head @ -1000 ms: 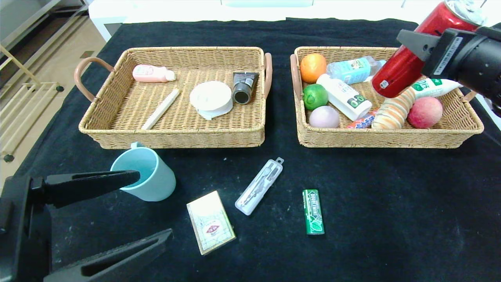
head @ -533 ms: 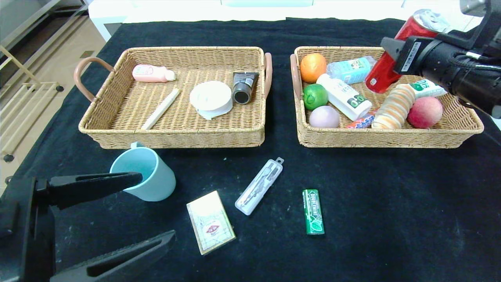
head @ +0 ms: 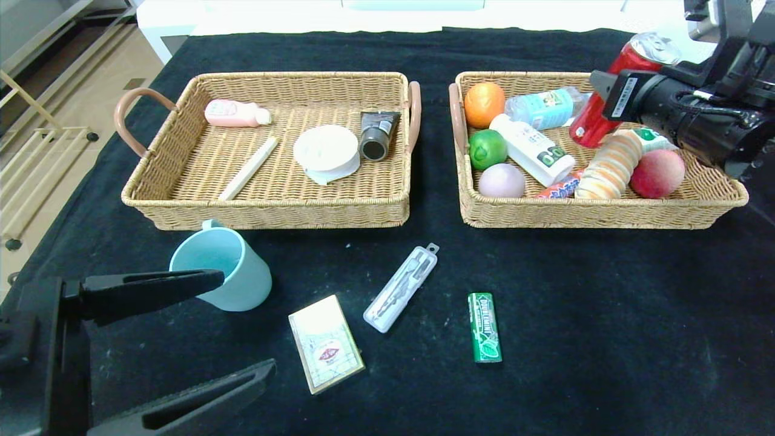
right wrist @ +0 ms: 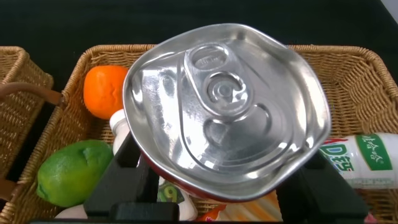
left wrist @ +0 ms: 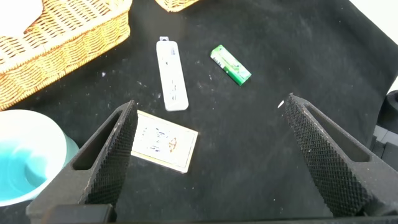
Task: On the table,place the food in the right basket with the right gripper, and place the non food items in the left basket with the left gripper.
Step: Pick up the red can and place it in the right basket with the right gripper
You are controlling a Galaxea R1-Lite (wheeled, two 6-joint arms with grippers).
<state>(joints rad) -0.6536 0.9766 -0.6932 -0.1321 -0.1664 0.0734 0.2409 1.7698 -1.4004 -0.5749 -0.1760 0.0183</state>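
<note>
The black-clothed table point(head: 581, 315) fills my view, with two wicker baskets side by side toward its far edge. My left basket point(head: 266, 209) sits toward the far left corner and holds a pink bottle point(head: 235, 113), a white stick point(head: 248, 168), a roll of tape point(head: 327, 151) and a grey tube point(head: 377, 134). My right basket point(head: 605, 212) sits toward the far right corner, crowded with an orange point(head: 484, 104), a lime point(head: 487, 149), a peach point(head: 657, 173), bottles and a striped bread roll point(head: 608, 168).

My right gripper point(head: 596, 100) hangs over the far part of that basket, clamped around a dented red can point(head: 605, 106) that tilts with its lower end down among the food; its silver top point(right wrist: 227, 109) fills the right wrist view.

My left gripper point(head: 200, 330) waits near the front left corner, spread wide and holding nothing.

Loose on the cloth nearer the front edge: a light blue cup point(head: 227, 272) just beside my upper finger, a small booklet point(head: 326, 343), a clear compass case point(head: 401, 288), and a green gum pack point(head: 484, 327) toward the middle.
</note>
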